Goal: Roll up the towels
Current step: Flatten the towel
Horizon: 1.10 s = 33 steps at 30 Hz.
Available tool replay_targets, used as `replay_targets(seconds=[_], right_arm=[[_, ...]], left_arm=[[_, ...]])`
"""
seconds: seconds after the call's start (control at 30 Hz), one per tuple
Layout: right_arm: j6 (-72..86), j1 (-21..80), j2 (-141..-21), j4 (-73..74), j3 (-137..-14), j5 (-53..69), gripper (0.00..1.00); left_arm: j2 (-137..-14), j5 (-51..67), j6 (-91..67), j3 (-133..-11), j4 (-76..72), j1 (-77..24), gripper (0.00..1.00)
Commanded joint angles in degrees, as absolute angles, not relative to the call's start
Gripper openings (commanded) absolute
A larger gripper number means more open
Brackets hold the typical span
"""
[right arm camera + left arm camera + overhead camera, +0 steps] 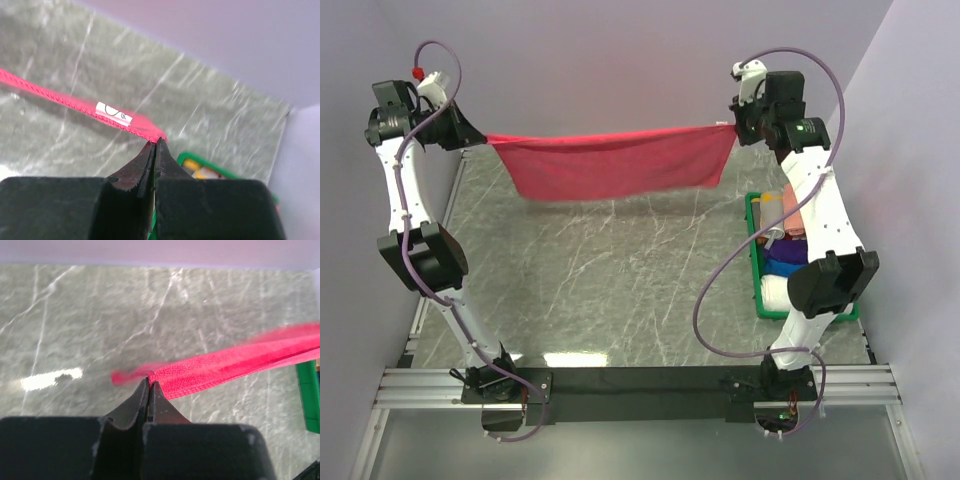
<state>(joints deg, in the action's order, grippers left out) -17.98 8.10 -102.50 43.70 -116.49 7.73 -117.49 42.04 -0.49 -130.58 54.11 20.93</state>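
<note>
The red towel (615,165) hangs spread in the air over the far part of the tabletop (620,290), stretched between the two arms with its top edge nearly level and the cloth drooping below it, clear of the surface. The left jaws are pressed together on its left top corner. In the left wrist view a little blurred cloth pokes past the tips, and the hem runs off to the right. The right jaws are likewise closed tight, pinching the right top corner. In the right wrist view the hem leads away to the left, with a small white label (114,114) sewn on it just beside the tips. A green bin (753,255) sits at the right edge of the tabletop, partly hidden under the right arm (820,215). Other towels (782,270) lie rolled in it, among them salmon, blue and white ones. Nothing lies between the hanging cloth and the bin. The tabletop is grey marbled stone with white veins and a bright glare patch near the arm bases. Plain pale lilac walls (620,60) close it in at the back and sides, and a metal rail (640,385) carries both bases at the near edge.
</note>
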Motion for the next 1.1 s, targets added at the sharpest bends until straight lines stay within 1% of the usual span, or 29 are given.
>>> replay_targets(seconds=[0.0, 0.1, 0.13, 0.2, 0.23, 0.3, 0.33, 0.37, 0.47, 0.53, 0.63, 0.8, 1.07], right_arm=[[-20.30, 7.56, -103.54, 41.66, -119.88, 7.55, 0.00], [-22.93, 7.82, -99.42, 40.52, -112.53, 8.96, 0.00], [-23.81, 8.00, -96.36, 39.82, -105.45, 8.70, 0.00], [-26.88, 8.96, -92.83, 36.75, -97.07, 7.48, 0.00], [-28.11, 9.40, -89.77, 35.96, -89.29, 6.86, 0.00], [-31.63, 11.33, -87.20, 33.49, -81.78, 5.28, 0.00], [-32.51, 12.21, -85.45, 32.79, -75.21, 4.23, 0.00], [-33.82, 13.00, -84.82, 31.39, -72.19, 3.52, 0.00], [-35.59, 17.13, -84.02, 29.80, -62.86, 0.10, 0.00], [-36.03, 19.24, -83.85, 29.27, -57.95, -1.39, 0.00], [-36.30, 20.91, -83.58, 29.70, -54.07, -2.28, 0.00], [-36.83, 22.67, -82.44, 33.13, -50.98, -2.81, 0.00], [-34.72, 26.98, -79.28, 38.14, -45.71, -1.15, 0.00]], left_arm=[[-111.48, 47.19, -3.17, -125.90, 45.03, 21.80, 0.00], [-105.32, 45.71, 1.65, -116.04, 43.59, 21.88, 0.00], [-104.51, 44.22, 3.58, -114.01, 45.07, 21.80, 0.00], [-103.28, 42.90, 9.91, -107.69, 50.59, 21.80, 0.00], [-103.10, 42.19, 14.46, -105.06, 52.80, 21.88, 0.00], [-101.87, 40.08, 18.79, -95.49, 55.62, 22.06, 0.00], [-101.08, 39.56, 21.77, -91.45, 55.72, 22.84, 0.00], [-100.29, 38.16, 22.93, -83.49, 55.20, 23.29, 0.00], [-99.66, 33.33, 25.84, -72.90, 54.58, 24.43, 0.00], [-100.37, 31.48, 25.93, -70.41, 55.10, 25.57, 0.01], [-102.04, 28.74, 25.49, -68.47, 55.89, 27.85, 0.01], [-105.64, 25.84, 26.10, -68.38, 60.64, 30.67, 0.01], [-103.10, 23.56, 30.67, -63.20, 62.49, 31.91, 0.01]])
